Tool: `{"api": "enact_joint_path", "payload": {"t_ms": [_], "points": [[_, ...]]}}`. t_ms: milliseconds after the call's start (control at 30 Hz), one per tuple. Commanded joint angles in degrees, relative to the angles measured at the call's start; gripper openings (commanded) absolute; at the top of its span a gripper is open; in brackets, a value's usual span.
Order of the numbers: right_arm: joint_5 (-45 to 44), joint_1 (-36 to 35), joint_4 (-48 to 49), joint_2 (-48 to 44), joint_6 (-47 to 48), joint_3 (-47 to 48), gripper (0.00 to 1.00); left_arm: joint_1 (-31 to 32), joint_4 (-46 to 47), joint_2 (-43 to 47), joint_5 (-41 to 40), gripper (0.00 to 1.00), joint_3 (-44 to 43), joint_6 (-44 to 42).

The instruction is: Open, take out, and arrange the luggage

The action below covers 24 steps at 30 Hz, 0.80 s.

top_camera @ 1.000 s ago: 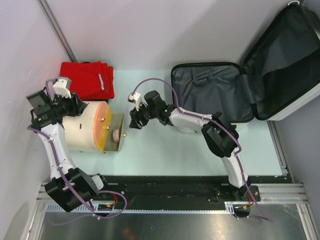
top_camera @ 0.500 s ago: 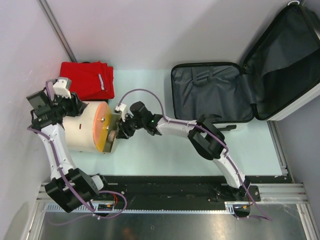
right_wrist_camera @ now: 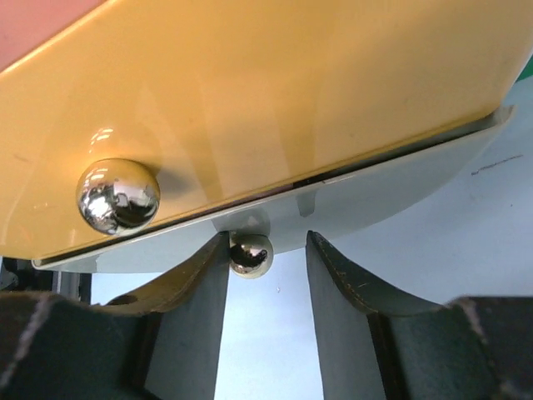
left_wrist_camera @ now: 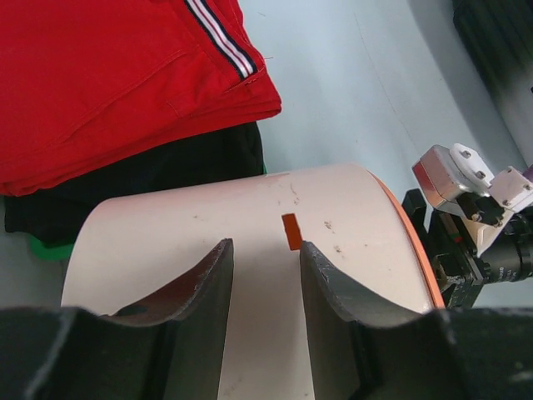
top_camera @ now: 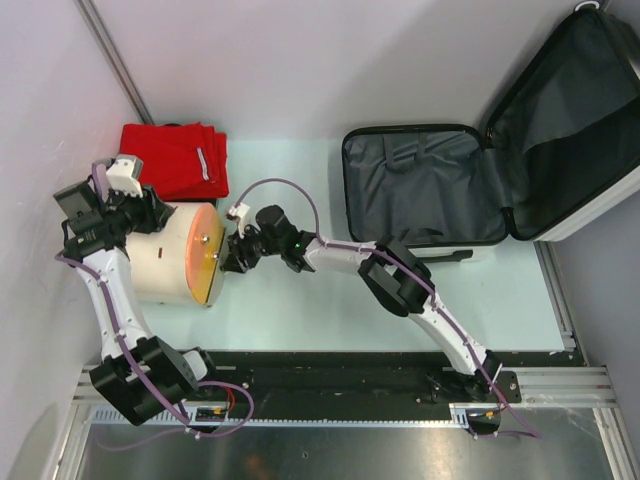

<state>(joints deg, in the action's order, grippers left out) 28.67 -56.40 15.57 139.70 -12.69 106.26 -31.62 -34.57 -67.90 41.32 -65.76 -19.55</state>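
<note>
Right gripper (right_wrist_camera: 266, 243): your fingers (right_wrist_camera: 343, 292) stand a narrow gap apart, not clamped. A small chrome knob (right_wrist_camera: 251, 255) sits in that gap. It touches or nearly touches one finger and is clear of the other. The knob is fixed on a pale grey drawer front next to a yellow lid (right_wrist_camera: 275, 100), and a larger chrome ball (right_wrist_camera: 117, 195) is fixed on the lid's face. From above, this gripper meets the lid end of the cream cylinder (top_camera: 165, 262), which lies on its side at the table's left.

Left gripper (left_wrist_camera: 265, 250): fingers (left_wrist_camera: 206, 292) also narrowly apart, holding nothing. The tips are down on the cylinder's curved wall; you cannot tell whether they press. A small orange mark (left_wrist_camera: 291, 232) shows between them. Folded red clothes (left_wrist_camera: 108, 75) lie just beyond the cylinder, over something black.

Luggage (top_camera: 420, 190): open at the far right of the table (top_camera: 300, 300), grey lining up, its other half propped toward the wall, well apart from both grippers.
</note>
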Motion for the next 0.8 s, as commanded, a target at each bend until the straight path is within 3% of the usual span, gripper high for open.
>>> {"api": "enact_joint_path", "payload": {"t_ms": [0,333,500,767], "points": [[-6.6,-1.2,12.5,2.6,-1.0,5.1,0.47,-0.1,-20.8,-4.2,-6.4,0.43,5.6,0.8],[-11.4,-1.2,15.3,8.0,0.0,12.4,0.58,-0.2,-20.8,-3.3,-7.3,0.5,4.8,1.8],[-13.0,-1.4,15.5,10.9,0.5,16.1,0.6,-0.3,-20.8,-3.6,-8.6,0.7,3.1,2.5],[-12.6,-1.3,15.1,8.6,0.9,15.1,0.67,-0.5,-20.9,-3.8,-11.0,0.88,-5.9,2.5]]}}
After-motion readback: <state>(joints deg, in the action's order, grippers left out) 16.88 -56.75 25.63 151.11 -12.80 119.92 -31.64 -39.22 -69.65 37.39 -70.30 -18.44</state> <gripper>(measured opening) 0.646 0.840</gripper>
